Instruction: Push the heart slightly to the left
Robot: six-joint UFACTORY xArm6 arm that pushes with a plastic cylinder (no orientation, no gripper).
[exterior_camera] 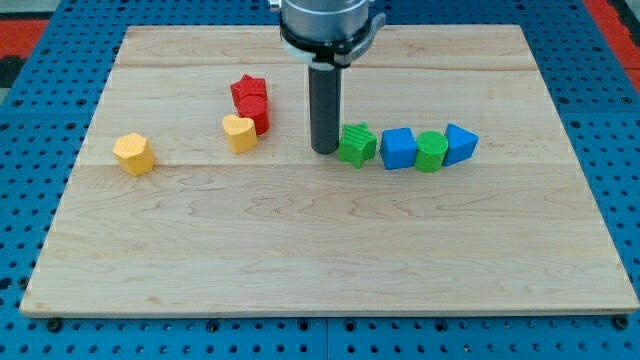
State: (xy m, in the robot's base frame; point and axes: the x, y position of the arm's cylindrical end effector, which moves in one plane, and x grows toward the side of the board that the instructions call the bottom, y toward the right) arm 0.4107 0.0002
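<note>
The yellow heart lies on the wooden board, left of centre, just below and touching a red block. A red star sits right above that red block. My tip is down on the board to the right of the heart, about a rod's width or two away from it. The tip stands right beside the left side of a green block; I cannot tell if they touch.
A row runs to the right of the tip: the green block, a blue cube, a green cylinder, a blue triangle. A yellow hexagon-like block lies at the view's left. Blue pegboard surrounds the board.
</note>
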